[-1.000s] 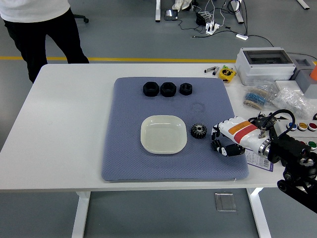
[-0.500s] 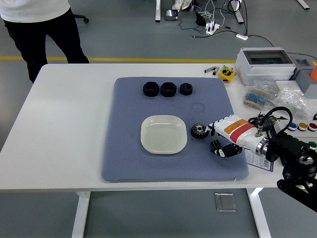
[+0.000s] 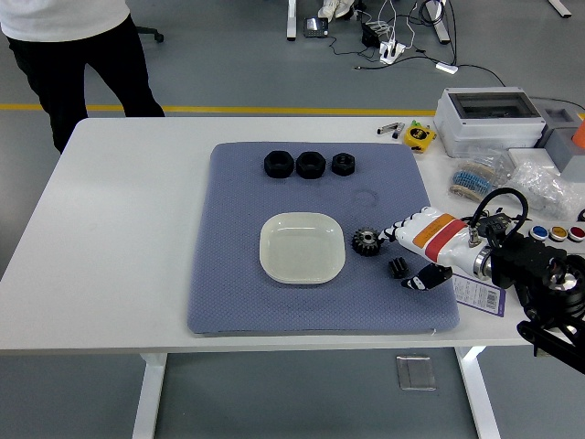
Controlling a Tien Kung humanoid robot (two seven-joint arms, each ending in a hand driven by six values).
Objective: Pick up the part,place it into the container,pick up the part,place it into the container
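Note:
A small black gear lies on the blue-grey mat, just right of the empty white square dish. Three black nut-like parts sit in a row at the mat's far edge. My right hand reaches in from the right, fingers spread open; the white fingertips touch or nearly touch the gear's right side, and the black thumb hangs below and behind. It holds nothing. My left arm is not in view.
A person in dark trousers stands at the table's far left corner. Clutter fills the right edge: a grey box, a yellow item, plastic bags, coloured buttons and a paper label.
My right hand has moved left along the mat towards the gear, from a gap away to its fingertips at the gear's side. The gear and dish have not moved.

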